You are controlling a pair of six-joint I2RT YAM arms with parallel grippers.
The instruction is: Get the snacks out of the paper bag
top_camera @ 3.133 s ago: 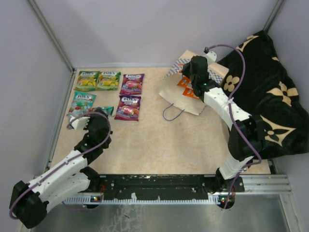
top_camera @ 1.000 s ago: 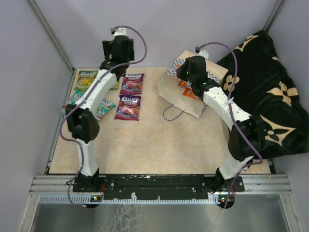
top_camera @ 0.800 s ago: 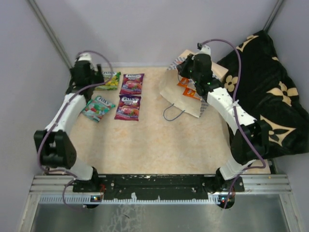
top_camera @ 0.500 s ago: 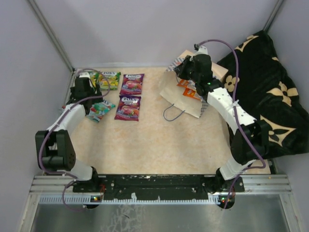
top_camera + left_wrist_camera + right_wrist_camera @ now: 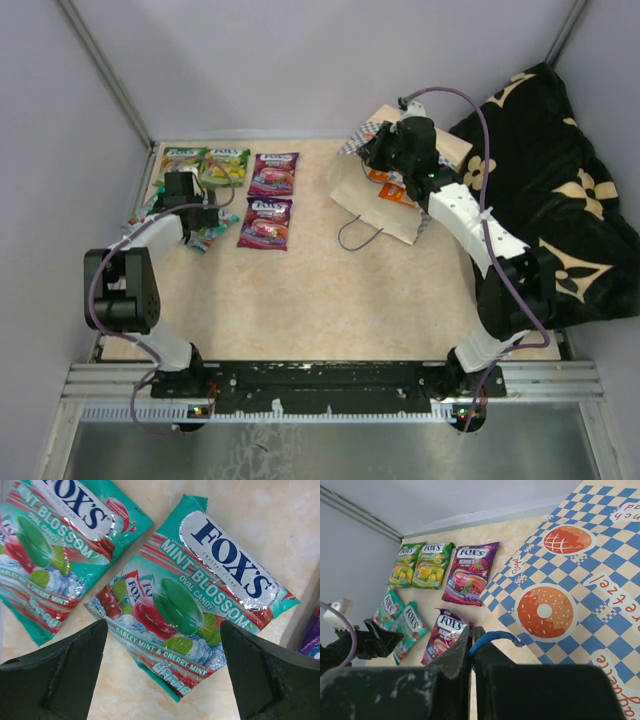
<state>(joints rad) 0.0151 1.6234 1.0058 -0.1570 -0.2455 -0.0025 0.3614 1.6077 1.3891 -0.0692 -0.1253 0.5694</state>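
Six snacks (image 5: 265, 222) lie far left on the worktop (image 5: 330, 290). My left fingers (image 5: 60, 680) stand spread over a teal pouch (image 5: 190, 605). My right fingers (image 5: 452, 662) pinch the blue cord handle (image 5: 492, 637) of the paper bag (image 5: 355, 185), far right. I judge this the set-down step; next, the left arm must straighten the teal pouch.

Plain boxed-in corner, soft even light
Beige marbled table (image 5: 330, 300), pale grey-lilac walls (image 5: 300, 60) on three sides, slanting metal posts (image 5: 103, 68) in the back corners, and a black cloth (image 5: 570, 220) with tan flowers heaped along the right edge.
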